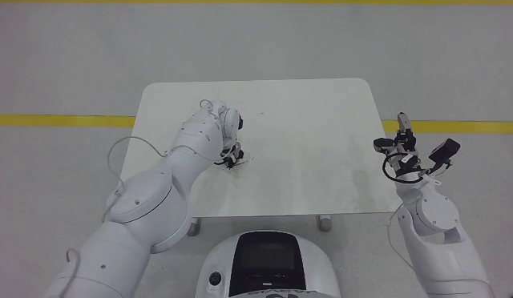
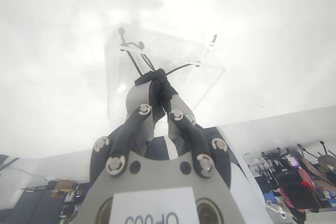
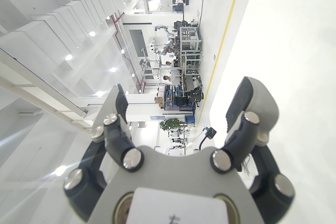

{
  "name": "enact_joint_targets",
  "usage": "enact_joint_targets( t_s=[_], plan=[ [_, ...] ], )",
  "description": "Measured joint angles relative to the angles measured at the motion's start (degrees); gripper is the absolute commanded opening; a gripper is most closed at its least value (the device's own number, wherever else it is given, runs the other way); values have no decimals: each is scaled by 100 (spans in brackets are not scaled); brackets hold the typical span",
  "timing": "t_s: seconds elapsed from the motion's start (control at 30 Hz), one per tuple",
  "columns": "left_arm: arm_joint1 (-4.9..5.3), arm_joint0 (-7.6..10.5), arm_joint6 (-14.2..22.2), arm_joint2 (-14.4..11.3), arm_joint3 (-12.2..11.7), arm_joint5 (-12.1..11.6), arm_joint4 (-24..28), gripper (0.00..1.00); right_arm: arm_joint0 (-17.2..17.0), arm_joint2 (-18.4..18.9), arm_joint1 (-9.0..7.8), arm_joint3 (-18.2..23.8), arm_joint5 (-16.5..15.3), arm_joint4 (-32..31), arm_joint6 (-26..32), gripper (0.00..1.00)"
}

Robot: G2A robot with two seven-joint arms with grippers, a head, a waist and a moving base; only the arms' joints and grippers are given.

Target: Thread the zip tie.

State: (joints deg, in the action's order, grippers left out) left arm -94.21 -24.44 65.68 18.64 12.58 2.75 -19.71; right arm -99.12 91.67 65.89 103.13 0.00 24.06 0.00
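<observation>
Left tool [image 2: 160, 77]: fingers pinched shut on the black zip tie [image 2: 135, 61], just above a clear plastic block [image 2: 199, 72]. The block sits on the white tabletop [image 1: 304, 130], left of centre. Tie strands run from the fingertips onto the block's top face.

Right tool [image 3: 181, 96]: jaws wide apart, holding nothing, beyond the tabletop's right edge.

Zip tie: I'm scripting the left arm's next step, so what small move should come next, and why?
Probably a short, gentle pull of the left claw away from the clear stand. It is shut on the black zip tie right at the stand, thin strands run from the pinch into it, and the right claw hangs open beside the table, too far to help.
</observation>
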Motion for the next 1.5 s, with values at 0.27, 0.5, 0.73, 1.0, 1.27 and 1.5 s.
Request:
enact_joint_targets(
  t_s=[0.27, 0.5, 0.73, 1.0, 1.27, 1.5],
  plan=[
    [151, 8, 13, 80, 72, -210, 163, 0, 0, 0, 0, 0, 0, 0, 0, 100],
    [284, -26, -103, 102, 302, -262, 168, 0, 0, 0, 0, 0, 0, 0, 0, 100],
    [291, -68, -184, 102, 322, -303, 171, 0, 0, 0, 0, 0, 0, 0, 0, 100],
    [384, -91, -319, 126, 441, -427, 195, 0, 0, 0, 0, 0, 0, 0, 0, 100],
    [528, -139, -429, 166, 658, -549, 199, 0, 0, 0, 0, 0, 0, 0, 0, 100],
    [698, -191, -425, 197, 854, -594, 148, 0, 0, 0, 0, 0, 0, 0, 0, 100]
  ],
)
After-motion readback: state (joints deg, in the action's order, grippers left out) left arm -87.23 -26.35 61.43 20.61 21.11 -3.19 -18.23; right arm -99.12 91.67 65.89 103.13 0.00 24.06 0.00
